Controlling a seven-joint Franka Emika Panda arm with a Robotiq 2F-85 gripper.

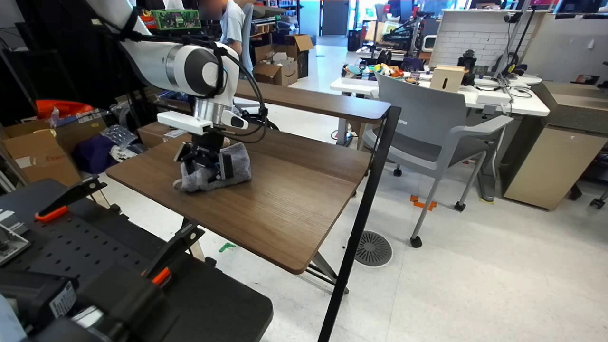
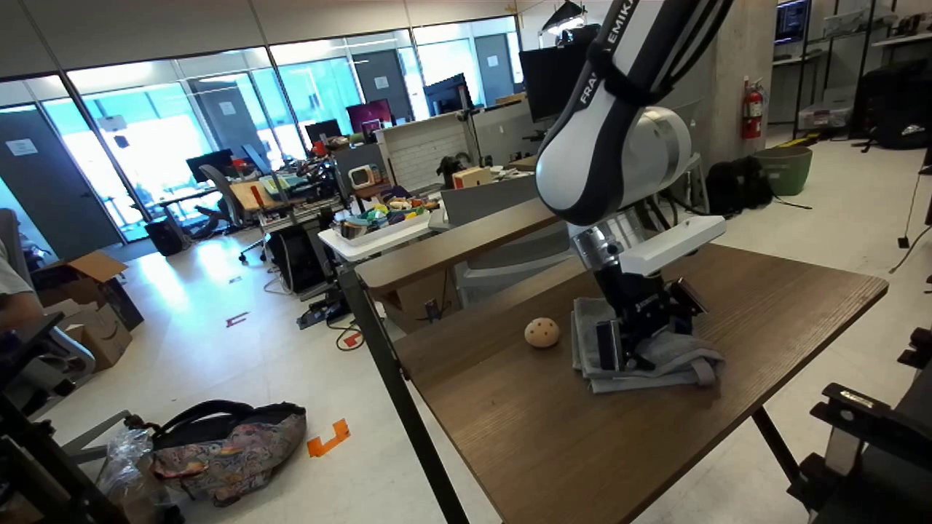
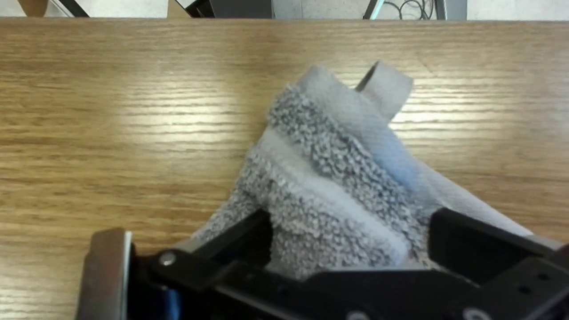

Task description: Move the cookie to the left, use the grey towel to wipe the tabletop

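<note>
One small tan cookie (image 2: 542, 332) with dark dots sat on the brown tabletop (image 2: 510, 422). In an exterior view, it was just to the left of the grey towel (image 2: 681, 355), with a bit of bare wood between them. The towel lay in a soft, folded heap, and a little loop (image 3: 390, 91) stuck out at one end. The gripper (image 3: 350, 227) was down at the towel. Its jaws were spread wide apart, with a bunch of the towel between them; whether they touched its sides was hard to tell. The big white and black arm (image 2: 590, 160) reached down from above. In both exterior views, a raised wooden shelf (image 1: 313, 99) ran along the far side. In an exterior view, a grey chair (image 1: 422, 118) stood to the right, and a black bench (image 1: 216, 292) with clamps (image 1: 175, 249) was at the near left. In an exterior view, a bag (image 2: 229, 451) with lots of colours lay at the near left.
</note>
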